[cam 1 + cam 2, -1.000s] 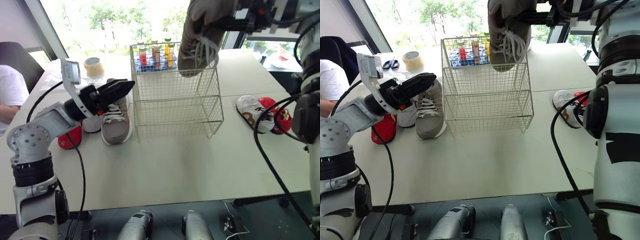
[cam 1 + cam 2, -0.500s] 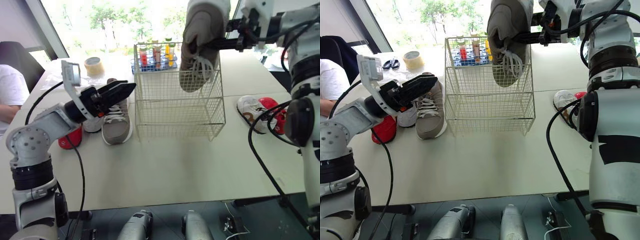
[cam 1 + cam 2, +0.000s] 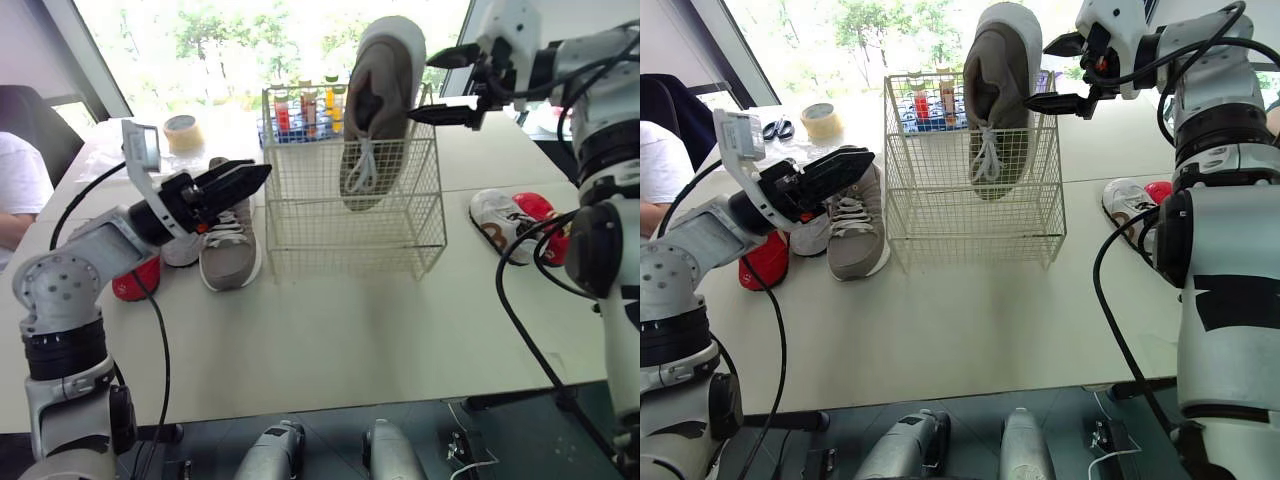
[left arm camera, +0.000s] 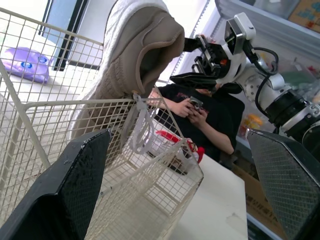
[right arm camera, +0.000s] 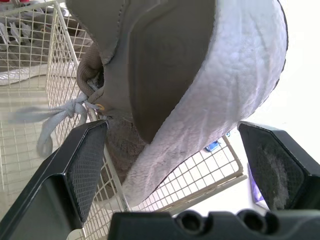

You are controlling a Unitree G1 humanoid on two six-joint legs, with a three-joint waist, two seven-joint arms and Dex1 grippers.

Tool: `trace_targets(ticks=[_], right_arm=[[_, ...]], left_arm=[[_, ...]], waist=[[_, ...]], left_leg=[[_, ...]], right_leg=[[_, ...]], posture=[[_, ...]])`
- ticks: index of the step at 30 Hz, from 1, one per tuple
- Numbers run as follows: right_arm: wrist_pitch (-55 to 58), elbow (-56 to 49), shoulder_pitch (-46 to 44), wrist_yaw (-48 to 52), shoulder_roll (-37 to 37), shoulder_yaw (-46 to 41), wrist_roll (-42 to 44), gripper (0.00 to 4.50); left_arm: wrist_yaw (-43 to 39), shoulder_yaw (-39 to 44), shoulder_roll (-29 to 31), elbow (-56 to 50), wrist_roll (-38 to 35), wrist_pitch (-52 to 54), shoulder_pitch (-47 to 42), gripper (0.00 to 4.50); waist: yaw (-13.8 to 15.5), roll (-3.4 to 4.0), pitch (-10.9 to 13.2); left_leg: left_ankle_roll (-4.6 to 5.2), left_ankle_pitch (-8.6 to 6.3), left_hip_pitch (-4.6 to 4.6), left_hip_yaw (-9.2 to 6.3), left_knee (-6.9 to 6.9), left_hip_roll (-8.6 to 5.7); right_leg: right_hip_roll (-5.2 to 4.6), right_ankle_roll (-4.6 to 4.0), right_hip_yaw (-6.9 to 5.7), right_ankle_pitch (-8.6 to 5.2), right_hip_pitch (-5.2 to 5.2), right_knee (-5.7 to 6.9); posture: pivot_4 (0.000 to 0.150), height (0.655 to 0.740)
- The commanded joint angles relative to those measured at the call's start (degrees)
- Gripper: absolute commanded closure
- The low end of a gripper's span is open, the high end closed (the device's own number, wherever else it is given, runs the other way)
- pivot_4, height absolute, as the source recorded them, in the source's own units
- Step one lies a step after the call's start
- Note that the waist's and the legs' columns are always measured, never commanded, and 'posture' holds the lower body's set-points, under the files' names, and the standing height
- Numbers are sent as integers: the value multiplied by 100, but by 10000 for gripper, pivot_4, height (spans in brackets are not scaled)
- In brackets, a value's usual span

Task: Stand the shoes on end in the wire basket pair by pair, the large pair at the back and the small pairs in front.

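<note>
Right tool (image 3: pixel 422 90) now stands wide open at 3 o'clock of the heel, holding nothing. A second ago it clamped the big taupe shoe (image 3: pixel 375 110) above the wire basket (image 3: pixel 300 225). That shoe now sits toe-down inside, heel above the rim, so I judge half the large pair placed. It has a soft suede upper, pebbled white sole and loose hanging laces against thin cream wire. Left tool (image 3: pixel 240 180), open and empty, hovers by its mate (image 3: pixel 228 250) on the surface (image 3: pixel 330 320) at the basket's 9 o'clock.

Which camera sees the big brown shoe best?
The right eye view: the whole tan shoe stands toe-down in the wire basket. The left eye view matches; wrist views show its heel and laces close up.
</note>
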Motion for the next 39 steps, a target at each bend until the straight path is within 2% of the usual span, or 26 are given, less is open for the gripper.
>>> trace_targets(ticks=[1,6,9,13,16,18,21,29,35,39], right_arm=[[-123,-393,-88,78,-207,-217,179,185],[2,-922,37,228,-391,-340,361,185],[348,-1779,366,514,-507,-421,618,185],[1557,-4368,1632,805,-682,-501,1274,185],[2600,-6220,2554,542,-684,-629,1816,185],[3173,-7210,3035,284,-628,-667,2121,185],[3693,-8126,3514,-110,-548,-647,2378,185],[4271,-8954,3855,-781,-472,-557,2752,185],[4454,-9184,3948,-1036,-547,-577,2925,185],[4484,-9225,3980,-1151,-562,-558,2984,185]], left_arm=[[-65,-15,18,-141,-23,-103,-19,0],[-185,-33,181,-100,175,-158,4,0],[-199,19,414,34,517,-314,-64,0],[97,-5,797,529,1286,-654,-389,0],[506,-179,984,1333,2042,-885,-903,0],[766,-395,1020,2012,2608,-1062,-1323,0],[957,-790,969,3112,3393,-1298,-1914,0],[424,-1598,720,5414,4704,-1700,-2994,0],[-268,-1946,450,5592,5099,-1611,-3172,0],[-326,-1975,295,5600,5278,-1561,-3137,0]], waist=[[10,0,0],[9,0,0],[5,0,0],[16,0,-1],[34,0,-1],[52,0,-1],[81,-4,-3],[169,-10,-1],[172,-21,0],[145,-21,0]], left_leg=[[0,0,0,0,1,0],[0,0,0,0,3,-1],[0,0,0,0,1,0],[0,0,1,-2,0,3],[0,0,0,-2,6,2],[1,0,-1,-1,8,1],[1,-1,-1,-1,10,-1],[4,-1,-6,-1,17,-4],[6,-2,-11,-1,22,-5],[6,-2,-11,-1,20,-4]], right_leg=[[0,0,0,0,1,0],[0,0,0,0,2,0],[0,0,0,0,1,0],[3,0,-1,0,1,0],[2,0,-1,0,1,3],[0,0,-1,0,2,4],[-2,1,-2,0,3,4],[-1,3,-6,2,1,6],[-2,8,-7,4,1,6],[-1,8,-6,4,-1,6]], posture=[[1500,7400],[1500,7400],[1500,7400],[1500,7400],[1500,7400],[1500,7400],[1500,7400],[1500,7400],[1500,7400],[1500,7400]])
